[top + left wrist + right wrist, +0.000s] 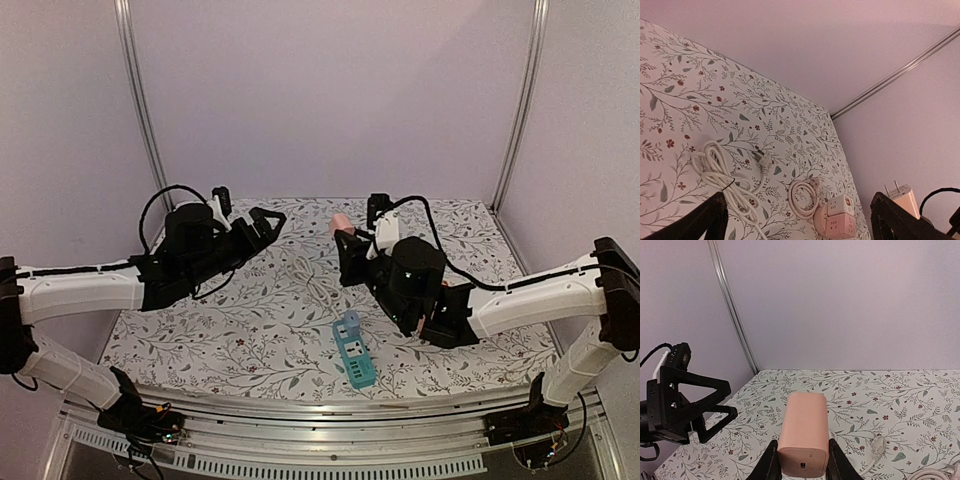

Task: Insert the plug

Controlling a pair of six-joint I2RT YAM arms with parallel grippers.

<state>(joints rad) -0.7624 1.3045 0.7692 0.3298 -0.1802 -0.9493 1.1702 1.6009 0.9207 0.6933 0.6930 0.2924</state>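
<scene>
The plug (803,437) is a pink block held lengthwise between my right gripper's (801,462) fingers, which are shut on its sides. From above, the plug (343,223) sticks out toward the back of the table, above the cloth. In the left wrist view its two metal prongs show on the plug (901,196) at the lower right. My left gripper (268,224) hovers wide open and holds nothing, to the left of the plug and pointing at it. A blue power strip (353,350) lies near the front middle of the table.
A pale cube socket block (840,220) with a coiled white cord (804,197) lies on the floral cloth (290,300). A bundled white cable (722,177) and its plug head (765,160) lie beside it. Grey walls and metal posts (140,100) close in the back.
</scene>
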